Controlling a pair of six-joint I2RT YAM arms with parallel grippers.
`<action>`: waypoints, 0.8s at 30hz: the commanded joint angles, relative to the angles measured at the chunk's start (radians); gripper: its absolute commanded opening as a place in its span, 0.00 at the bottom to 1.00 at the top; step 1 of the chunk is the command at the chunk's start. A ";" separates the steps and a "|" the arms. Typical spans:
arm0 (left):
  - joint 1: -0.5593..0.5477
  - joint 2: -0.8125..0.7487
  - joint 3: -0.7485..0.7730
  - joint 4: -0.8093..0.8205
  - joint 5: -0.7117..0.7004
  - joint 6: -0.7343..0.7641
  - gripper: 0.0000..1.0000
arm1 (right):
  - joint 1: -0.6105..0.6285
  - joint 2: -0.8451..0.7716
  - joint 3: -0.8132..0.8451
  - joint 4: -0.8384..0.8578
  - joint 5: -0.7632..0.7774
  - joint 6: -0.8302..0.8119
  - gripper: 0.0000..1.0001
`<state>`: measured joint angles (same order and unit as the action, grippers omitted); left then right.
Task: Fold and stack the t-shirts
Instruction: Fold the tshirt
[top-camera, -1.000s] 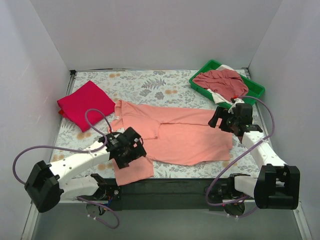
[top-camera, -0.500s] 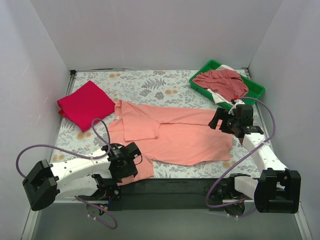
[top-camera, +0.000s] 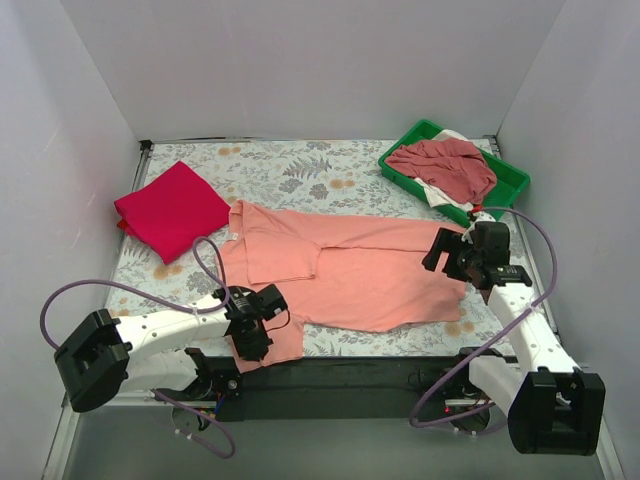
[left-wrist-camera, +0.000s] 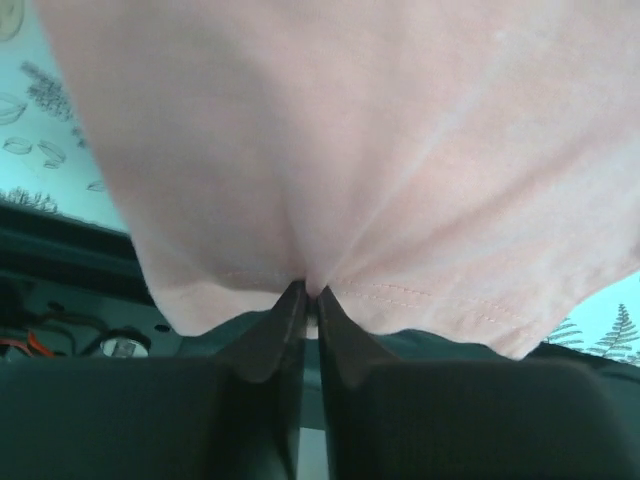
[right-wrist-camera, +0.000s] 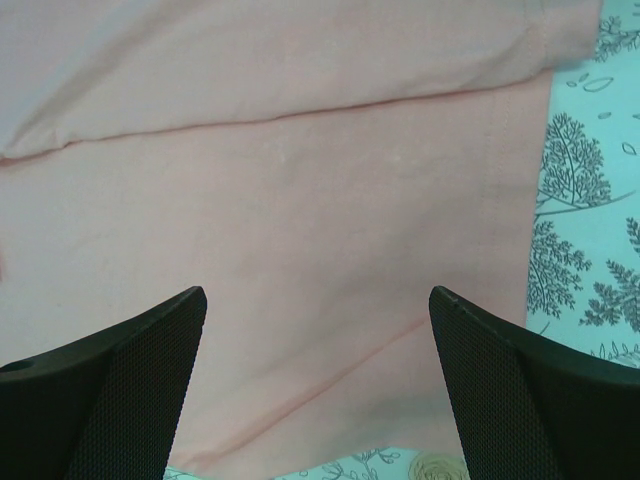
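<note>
Salmon-pink t-shirt (top-camera: 370, 275), spread out, hem puckered

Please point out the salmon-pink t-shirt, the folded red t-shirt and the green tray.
salmon-pink t-shirt (top-camera: 370, 275): top external view, middle of its body.
red t-shirt (top-camera: 172, 208): top external view, centre of the folded cloth.
green tray (top-camera: 512, 180): top external view, its right-hand rim.

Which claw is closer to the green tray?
The right. The right gripper hovers just in front of the green tray, open over the salmon-pink shirt. The left gripper is far across at the near-left edge, pinching that shirt's hem.
</note>
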<state>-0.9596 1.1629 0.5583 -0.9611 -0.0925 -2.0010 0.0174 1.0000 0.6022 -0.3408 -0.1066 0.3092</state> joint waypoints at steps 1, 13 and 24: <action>-0.005 -0.015 -0.011 -0.059 -0.064 -0.189 0.00 | 0.001 -0.084 -0.007 -0.116 0.042 0.034 0.98; -0.004 -0.104 0.026 -0.042 -0.157 -0.150 0.00 | 0.001 -0.406 -0.163 -0.362 0.032 0.310 0.98; -0.005 -0.118 0.025 0.041 -0.187 -0.078 0.00 | -0.008 -0.264 -0.168 -0.411 0.062 0.347 0.98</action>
<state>-0.9627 1.0676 0.5583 -0.9516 -0.2306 -1.9942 0.0132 0.7475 0.4255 -0.7303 -0.0734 0.6014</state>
